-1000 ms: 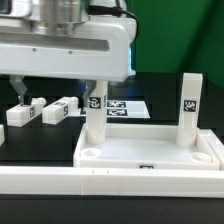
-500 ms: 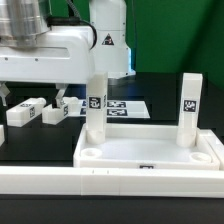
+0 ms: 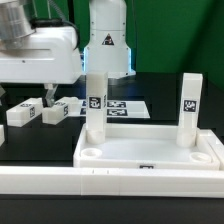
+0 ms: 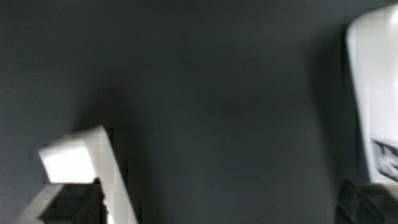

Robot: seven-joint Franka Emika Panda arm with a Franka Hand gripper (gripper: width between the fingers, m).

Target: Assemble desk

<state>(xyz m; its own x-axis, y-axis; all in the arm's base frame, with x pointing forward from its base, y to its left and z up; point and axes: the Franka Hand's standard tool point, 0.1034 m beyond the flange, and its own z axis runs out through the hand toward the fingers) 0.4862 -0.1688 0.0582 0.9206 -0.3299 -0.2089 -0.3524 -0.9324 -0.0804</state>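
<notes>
The fingers (image 3: 47,96) stand spread wide and grip nothing; only one dark tip shows in the exterior view, the other being cut off at the picture's edge. Just beneath that tip lie the outer loose leg (image 3: 21,114) and the inner loose leg (image 3: 58,112) on the black bench (image 3: 40,150). Toward the exterior view's right of the fingers sits the tabletop (image 3: 212,150) with the near upright leg (image 3: 95,110) and the far upright leg (image 3: 190,105) in its corner sockets, the marker board (image 3: 127,105) behind. The border rail (image 3: 40,182) fronts everything. The wrist view is blurred: a tagged white piece (image 4: 75,160), unidentifiable.
</notes>
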